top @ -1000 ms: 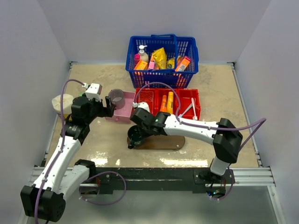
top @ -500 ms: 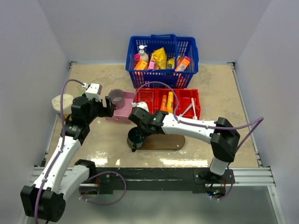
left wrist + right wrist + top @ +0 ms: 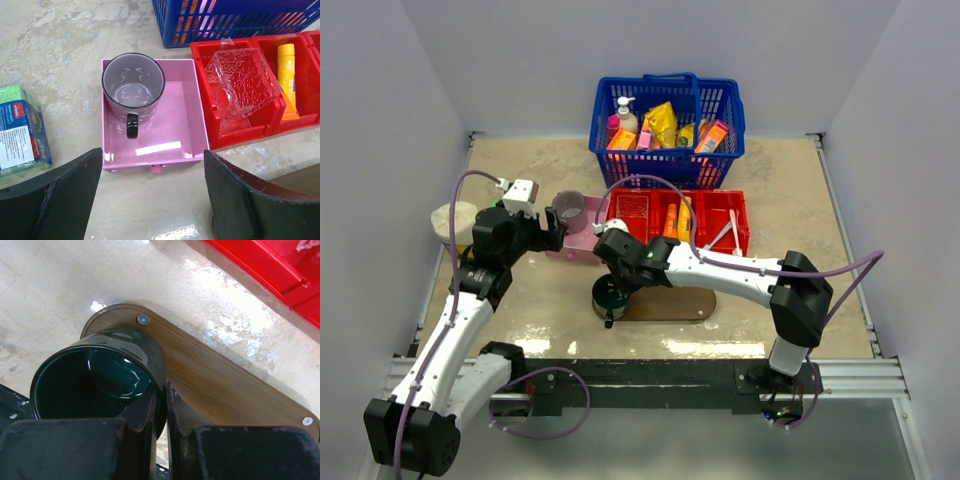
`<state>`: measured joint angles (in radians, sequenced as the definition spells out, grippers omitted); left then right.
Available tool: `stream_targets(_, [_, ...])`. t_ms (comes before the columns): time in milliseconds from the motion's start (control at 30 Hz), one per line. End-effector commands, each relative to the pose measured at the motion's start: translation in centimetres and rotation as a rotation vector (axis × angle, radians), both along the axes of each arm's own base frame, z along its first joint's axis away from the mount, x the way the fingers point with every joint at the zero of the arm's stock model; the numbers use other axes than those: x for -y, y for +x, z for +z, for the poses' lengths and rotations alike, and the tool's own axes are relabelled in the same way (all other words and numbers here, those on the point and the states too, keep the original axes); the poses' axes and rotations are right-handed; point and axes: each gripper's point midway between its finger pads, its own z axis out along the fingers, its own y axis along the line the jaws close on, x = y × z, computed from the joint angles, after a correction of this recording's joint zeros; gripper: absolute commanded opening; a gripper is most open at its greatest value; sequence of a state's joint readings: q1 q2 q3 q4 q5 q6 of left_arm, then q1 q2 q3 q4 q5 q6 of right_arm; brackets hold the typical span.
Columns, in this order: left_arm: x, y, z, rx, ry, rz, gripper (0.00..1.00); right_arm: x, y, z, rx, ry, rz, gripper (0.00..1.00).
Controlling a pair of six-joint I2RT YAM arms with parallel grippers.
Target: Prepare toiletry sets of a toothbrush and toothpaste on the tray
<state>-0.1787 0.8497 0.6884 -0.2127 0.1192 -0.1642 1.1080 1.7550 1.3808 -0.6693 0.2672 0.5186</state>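
Right claw (image 3: pixel 161 405) clenched on the mug (image 3: pixel 90 380) rim; tray (image 3: pixel 225 390) just beneath it. Left claw (image 3: pixel 150 196) released, holding nothing. Step, probably: clearing the tray. Next, lift mug straight up and carry it off.

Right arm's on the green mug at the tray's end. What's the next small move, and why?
Probably lift the mug straight up, clear of the tray. The right fingers are shut on its wall, and it stands on the tray's end, taking room the sets will need.
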Motion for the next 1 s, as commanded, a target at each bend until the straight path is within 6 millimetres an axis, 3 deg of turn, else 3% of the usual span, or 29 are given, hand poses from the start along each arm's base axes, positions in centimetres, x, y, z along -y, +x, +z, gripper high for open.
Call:
stream_targets(0, [0.0, 0.2, 0.7, 0.035, -0.006, -0.005, 0.86, -2.9, 0.4, 3.6, 0.053, 0.111, 0.103, 0.0])
stream_targets(300, [0.0, 0.1, 0.6, 0.035, -0.005, -0.001, 0.86, -4.1, -1.1, 5.0, 0.024, 0.178, 0.237, 0.0])
stream_targets(500, [-0.1, 0.0, 0.8, 0.04, -0.005, 0.001, 0.86, -5.0, -1.0, 6.2, 0.045, 0.23, 0.265, 0.0])
stream_targets(967, [-0.1, -0.2, 1.1, 0.049, -0.01, 0.001, 0.86, -3.9, -0.7, 5.9, 0.028, 0.159, 0.274, 0.0])
